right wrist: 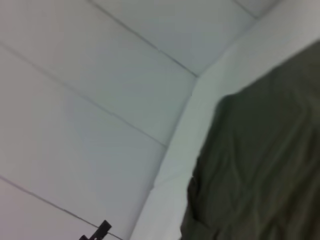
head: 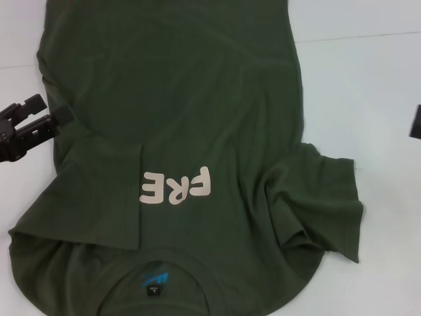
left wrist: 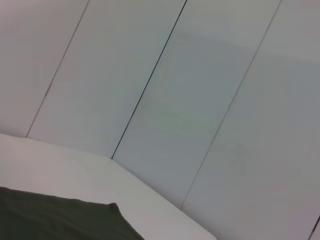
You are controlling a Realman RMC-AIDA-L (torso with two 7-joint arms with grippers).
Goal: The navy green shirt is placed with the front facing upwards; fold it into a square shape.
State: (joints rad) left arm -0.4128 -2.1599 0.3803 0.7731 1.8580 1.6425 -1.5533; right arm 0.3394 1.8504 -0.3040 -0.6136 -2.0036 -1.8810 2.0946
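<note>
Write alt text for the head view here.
A dark green shirt lies on a white table, collar nearest the camera, its left side folded over the chest, covering part of the lettering. The left gripper sits at the shirt's left edge; the right gripper barely shows at the frame's right edge.

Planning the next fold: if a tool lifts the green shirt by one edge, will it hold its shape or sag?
The green shirt will probably sag: its right sleeve already lies bunched in soft creases. It likely drapes rather than slides stiffly, since one side is folded flat over the chest lettering.
</note>
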